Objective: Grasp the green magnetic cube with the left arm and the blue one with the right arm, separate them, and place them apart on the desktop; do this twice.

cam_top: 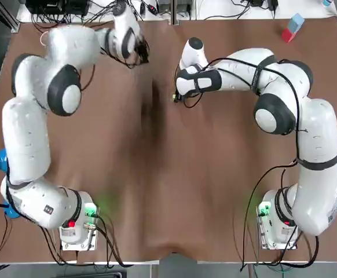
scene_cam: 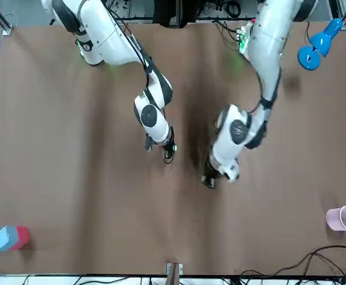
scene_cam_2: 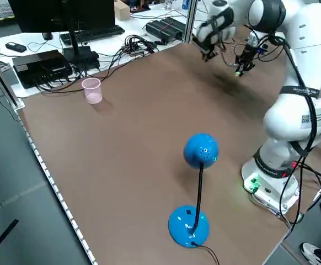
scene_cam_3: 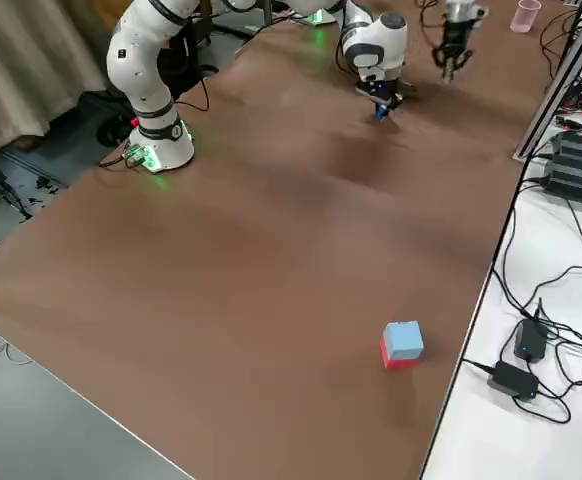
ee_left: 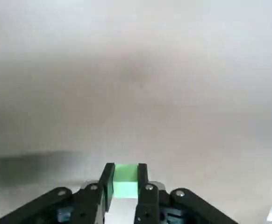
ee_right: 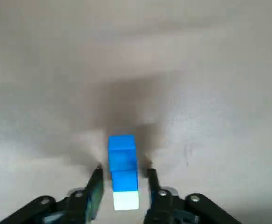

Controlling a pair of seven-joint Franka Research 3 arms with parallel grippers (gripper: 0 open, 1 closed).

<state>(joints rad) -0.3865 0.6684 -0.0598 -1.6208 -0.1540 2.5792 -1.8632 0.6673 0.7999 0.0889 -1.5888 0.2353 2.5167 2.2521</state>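
brown cloth covers the whole bench [cam_top: 168, 191], with cables and equipment along its far edge, away from the arms' bases. the left hand [ee_left: 125, 169] is out over the far middle of the bench, raised clear of the surface, and its two fingers are pressed against opposite sides of the green cube [ee_left: 125, 185], which sits between the fingertips and off the bench. the right hand [ee_right: 123, 170] is lower and just to the robot's right of it, nearer the centre of the bench, pointing down. its fingers are spread, one on each side of the blue cube [ee_right: 122, 149], with a narrow gap showing between each finger and the cube, so it is not gripping. the blue cube looks to rest on the bench, with a dark shadow around it; a paler patch shows at the end of the cube nearest the wrist camera. the two cubes are apart from each other, each at its own hand. a blue and red block [cam_top: 292, 28] lies by itself near the far right corner of the bench, well apart from both hands. a pink cup [scene_cam_2: 92, 90] stands upright near the far left corner, and a blue lamp [scene_cam_2: 196, 187] stands at the left edge, close to the left arm's base.
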